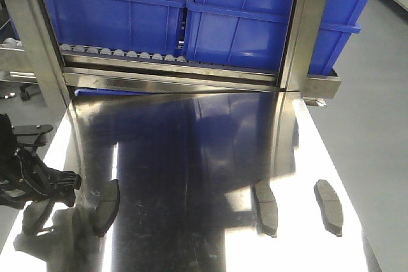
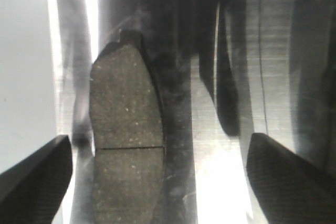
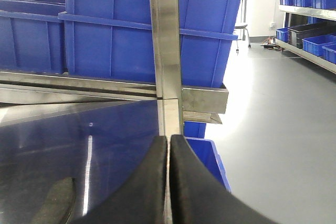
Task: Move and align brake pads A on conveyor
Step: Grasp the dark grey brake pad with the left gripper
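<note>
Your left gripper [image 2: 158, 145] at bench [image 1: 191, 157] front-left corner, jaws wide apart, gripping nothing. Left brake pad [image 2: 126, 129] flat on steel between fingers. Middle brake pad [image 1: 266, 207] and right brake pad [image 1: 329, 205] toward front-right, side by side, apart. Your right gripper [image 3: 169, 148]: jaws pressed together, empty. Blue bins [image 1: 242, 17] beyond far edge.

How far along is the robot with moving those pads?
Barely started. Done: nothing that shows. Three pads lie on the steel table, and a roller conveyor is in view. In hand: the left fingers are open on either side of the leftmost pad, not yet closed on it. The right fingers are shut and empty. Left: grasping, moving and aligning every pad.
</note>
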Tool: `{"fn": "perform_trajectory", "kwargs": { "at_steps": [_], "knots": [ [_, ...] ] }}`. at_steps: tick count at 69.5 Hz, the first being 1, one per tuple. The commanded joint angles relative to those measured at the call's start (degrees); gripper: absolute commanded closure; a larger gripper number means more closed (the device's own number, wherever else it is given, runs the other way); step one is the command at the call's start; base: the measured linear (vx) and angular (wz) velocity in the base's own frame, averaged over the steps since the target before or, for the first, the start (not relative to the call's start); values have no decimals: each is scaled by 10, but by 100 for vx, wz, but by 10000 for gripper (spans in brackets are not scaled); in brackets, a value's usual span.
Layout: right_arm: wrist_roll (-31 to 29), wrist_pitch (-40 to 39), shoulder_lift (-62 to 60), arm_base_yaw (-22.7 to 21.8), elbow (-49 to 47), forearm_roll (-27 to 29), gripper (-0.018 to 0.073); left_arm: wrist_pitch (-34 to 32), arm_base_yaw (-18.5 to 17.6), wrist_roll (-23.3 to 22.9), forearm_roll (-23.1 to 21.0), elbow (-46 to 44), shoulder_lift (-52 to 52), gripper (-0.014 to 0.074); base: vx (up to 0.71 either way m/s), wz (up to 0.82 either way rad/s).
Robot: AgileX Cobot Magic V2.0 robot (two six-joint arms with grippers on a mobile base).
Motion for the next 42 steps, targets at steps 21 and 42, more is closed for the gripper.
{"fn": "perform_trajectory", "kwargs": {
  "at_steps": [21,42],
  "knots": [
    [0,-41,-6,-3,3,-2,566,-12,-3,-7,-2,-16,-14,63,0,0],
    [0,-41,-6,-3,3,-2,566,-9,-3,-7,-2,-16,-14,232,0,0]
  ]
}}
